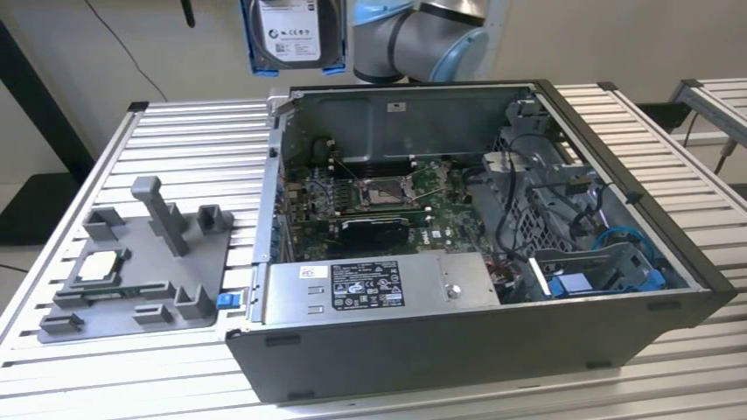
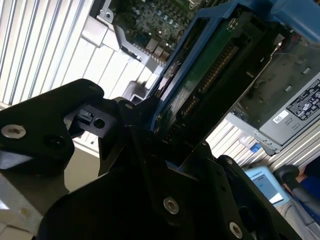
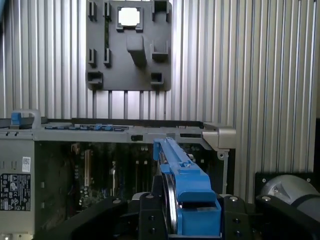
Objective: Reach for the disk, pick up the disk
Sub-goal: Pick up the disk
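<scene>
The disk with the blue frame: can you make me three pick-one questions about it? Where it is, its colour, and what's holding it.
1. Where is the disk?
A) on the grey tray
B) up in the air, out of the open computer case
C) on the floor
2. What colour is its bracket?
A) red
B) yellow
C) blue
3. What is its state?
A) clamped by the jaws
B) lying loose
C) plugged in
Answers:
B, the exterior view shows it high above the case.
C, it is blue in both wrist views.
A, the first wrist view shows black jaws shut on its sides.
</scene>
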`<state>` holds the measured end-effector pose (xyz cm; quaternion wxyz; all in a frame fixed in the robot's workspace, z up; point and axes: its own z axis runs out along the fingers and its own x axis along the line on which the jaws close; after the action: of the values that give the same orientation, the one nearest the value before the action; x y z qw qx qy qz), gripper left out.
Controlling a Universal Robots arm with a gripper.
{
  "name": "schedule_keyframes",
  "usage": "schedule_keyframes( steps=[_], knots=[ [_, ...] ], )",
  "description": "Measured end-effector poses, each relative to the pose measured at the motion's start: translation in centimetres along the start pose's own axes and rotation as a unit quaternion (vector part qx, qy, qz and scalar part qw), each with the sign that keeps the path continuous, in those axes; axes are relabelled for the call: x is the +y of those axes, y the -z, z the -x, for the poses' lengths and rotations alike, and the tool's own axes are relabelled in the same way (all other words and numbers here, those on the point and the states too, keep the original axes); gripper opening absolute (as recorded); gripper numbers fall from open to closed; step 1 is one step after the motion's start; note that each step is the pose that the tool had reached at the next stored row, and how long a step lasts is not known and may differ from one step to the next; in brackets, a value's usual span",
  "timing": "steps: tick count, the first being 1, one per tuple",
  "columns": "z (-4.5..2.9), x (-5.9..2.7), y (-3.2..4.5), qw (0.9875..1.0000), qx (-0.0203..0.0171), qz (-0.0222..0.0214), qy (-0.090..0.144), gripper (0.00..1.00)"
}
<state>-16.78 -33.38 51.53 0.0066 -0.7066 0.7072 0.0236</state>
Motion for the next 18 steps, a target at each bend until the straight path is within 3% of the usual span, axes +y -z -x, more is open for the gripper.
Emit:
schedule_keyframes(
  steps=[18],
  knots=[
    [0.01, -5.76, 0.14, 1.0000, 0.0000, 0.0010, 0.000, 0.00]
  ],
)
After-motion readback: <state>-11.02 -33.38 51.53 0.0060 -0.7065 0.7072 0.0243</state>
